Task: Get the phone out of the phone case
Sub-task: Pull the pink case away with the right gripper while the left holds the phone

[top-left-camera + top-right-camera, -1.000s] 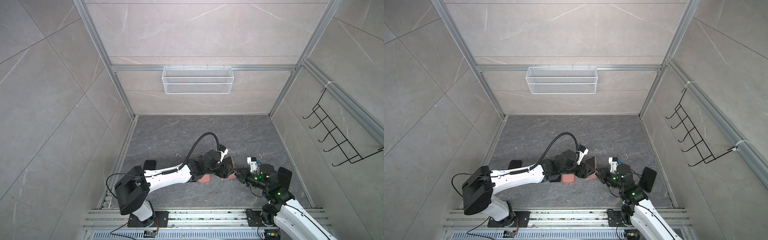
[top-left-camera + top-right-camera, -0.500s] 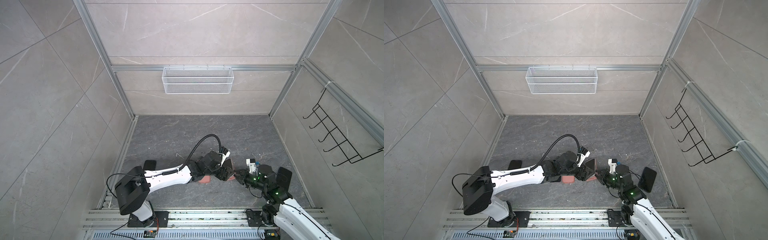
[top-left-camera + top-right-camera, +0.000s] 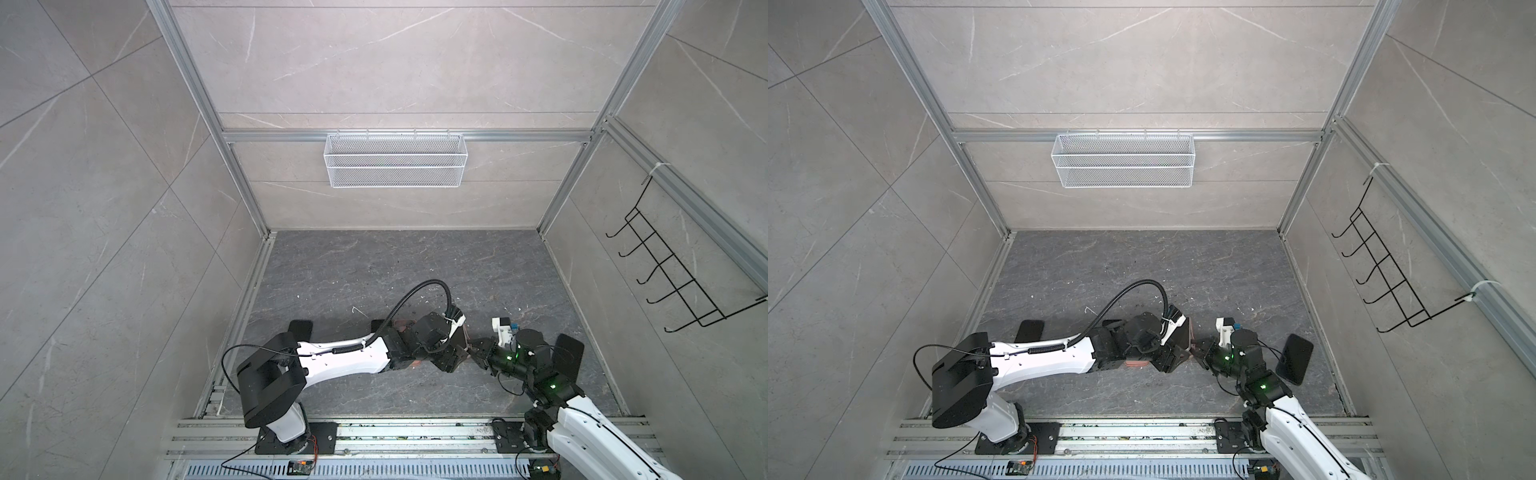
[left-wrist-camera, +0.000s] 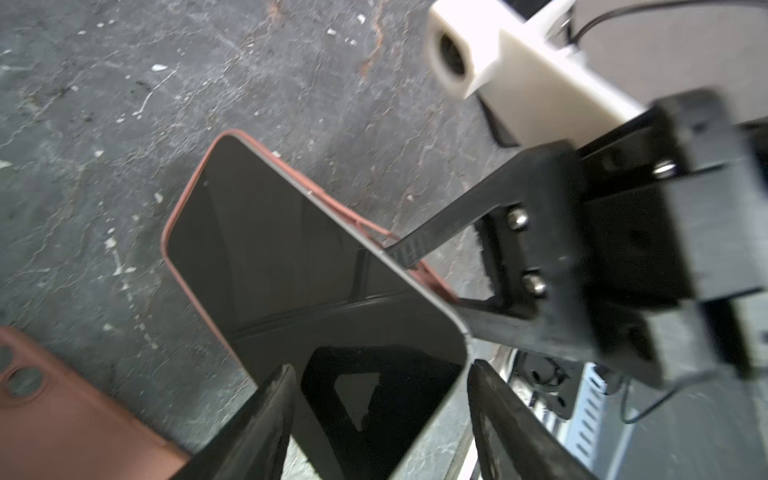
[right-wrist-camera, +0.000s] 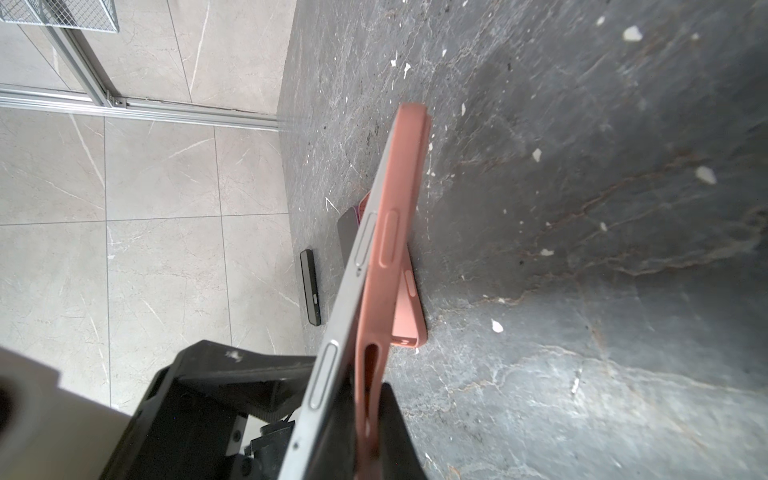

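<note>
In both top views the two arms meet low in the frame, a little right of centre, over the dark stone counter. Between them the phone is held tilted up rather than lying flat, its dark screen facing the left arm's side.

The phone case, a terracotta-pink shell, wraps the far end of the phone. Nearer the right arm its side wall stands clear of the phone's grey metal edge, with an open gap between the two. The right gripper has its fingers together, clamped on that loosened side wall.

The left gripper has its fingers apart with the phone's near end between them. One overlaps the screen and the other is right at the phone's corner. The view is blurred there, so I cannot tell whether they actually press on it.

A second pink case lies flat on the counter just beside the held phone. A black slab, seemingly another phone, lies at lower centre-left, and one more lies right of the right arm. A wire basket hangs at upper centre and a hook rack on the right wall.
</note>
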Action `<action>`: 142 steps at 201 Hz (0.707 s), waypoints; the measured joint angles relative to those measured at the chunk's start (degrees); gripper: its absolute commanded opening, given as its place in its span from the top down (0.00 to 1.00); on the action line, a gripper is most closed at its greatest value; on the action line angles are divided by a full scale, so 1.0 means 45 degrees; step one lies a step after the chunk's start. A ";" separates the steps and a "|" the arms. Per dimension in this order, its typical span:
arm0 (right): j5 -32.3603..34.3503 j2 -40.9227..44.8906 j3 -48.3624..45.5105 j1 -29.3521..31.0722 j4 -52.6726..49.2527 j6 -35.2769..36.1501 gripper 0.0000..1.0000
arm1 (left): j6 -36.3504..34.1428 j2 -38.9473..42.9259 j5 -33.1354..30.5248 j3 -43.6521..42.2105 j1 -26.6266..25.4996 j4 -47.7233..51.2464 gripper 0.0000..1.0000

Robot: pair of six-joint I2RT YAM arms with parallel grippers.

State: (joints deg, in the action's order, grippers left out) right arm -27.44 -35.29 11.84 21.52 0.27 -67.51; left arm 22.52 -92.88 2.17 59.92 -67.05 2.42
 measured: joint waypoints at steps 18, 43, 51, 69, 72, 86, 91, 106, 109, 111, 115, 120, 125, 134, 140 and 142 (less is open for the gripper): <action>0.0005 0.0000 -0.0019 -0.0005 0.0000 -0.0010 1.00 | -0.0170 -0.0083 -0.0534 0.0257 -0.0146 0.0325 0.37; -0.0068 0.0000 -0.0092 0.0000 0.0112 -0.0058 1.00 | -0.0335 -0.0087 -0.1239 0.0515 -0.0287 0.0491 0.39; -0.0092 0.0000 -0.0121 0.0000 0.0175 -0.0097 1.00 | -0.0355 -0.0087 -0.1418 0.0529 -0.0330 0.0486 0.40; -0.0092 0.0010 -0.0209 0.0000 0.0253 -0.0102 1.00 | -0.0403 -0.0121 -0.1588 0.0539 -0.0355 0.0510 0.44; -0.0092 0.0010 -0.0228 0.0000 0.0272 -0.0107 1.00 | -0.0432 -0.0136 -0.1642 0.0544 -0.0355 0.0510 0.45; -0.0092 0.0005 -0.0257 0.0000 0.0267 -0.0107 1.00 | -0.0500 -0.0301 -0.1802 0.0636 -0.0359 0.0515 0.50; -0.0092 0.0005 -0.0257 0.0000 0.0277 -0.0107 1.00 | -0.0525 -0.0379 -0.1826 0.0665 -0.0359 0.0510 0.51; -0.0087 0.0010 -0.0257 0.0000 0.0277 -0.0102 1.00 | -0.0636 -0.0573 -0.1977 0.0709 -0.0398 0.0510 0.57; -0.0087 0.0010 -0.0257 -0.0005 0.0272 -0.0107 1.00 | -0.0622 -0.0597 -0.2025 0.0709 -0.0413 0.0510 0.58; -0.0087 0.0005 -0.0257 -0.0005 0.0272 -0.0107 1.00 | -0.0675 -0.0617 -0.2069 0.0709 -0.0423 0.0520 0.59; -0.0073 0.0005 -0.0257 -0.0005 0.0257 -0.0107 1.00 | -0.0680 -0.0661 -0.2123 0.0709 -0.0452 0.0520 0.60; -0.0078 0.0005 -0.0257 -0.0015 0.0262 -0.0107 1.00 | -0.0719 -0.0699 -0.2176 0.0714 -0.0481 0.0520 0.63; -0.0087 0.0005 -0.0257 -0.0015 0.0272 -0.0107 1.00 | -0.0753 -0.0753 -0.2234 0.0719 -0.0520 0.0520 0.66; -0.0087 0.0010 -0.0262 -0.0015 0.0253 -0.0107 1.00 | -0.0787 -0.0831 -0.2380 0.0729 -0.0602 0.0520 0.72; -0.0083 0.0010 -0.0262 -0.0015 0.0214 -0.0107 1.00 | -0.0826 -0.0874 -0.2501 0.0729 -0.0656 0.0525 0.76; -0.0083 0.0010 -0.0262 -0.0015 0.0189 -0.0107 1.00 | -0.0831 -0.0884 -0.2555 0.0729 -0.0670 0.0520 0.77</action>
State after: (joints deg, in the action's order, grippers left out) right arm -27.81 -35.24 10.66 21.45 1.13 -67.99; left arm 18.79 -96.86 -9.32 63.20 -70.06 4.75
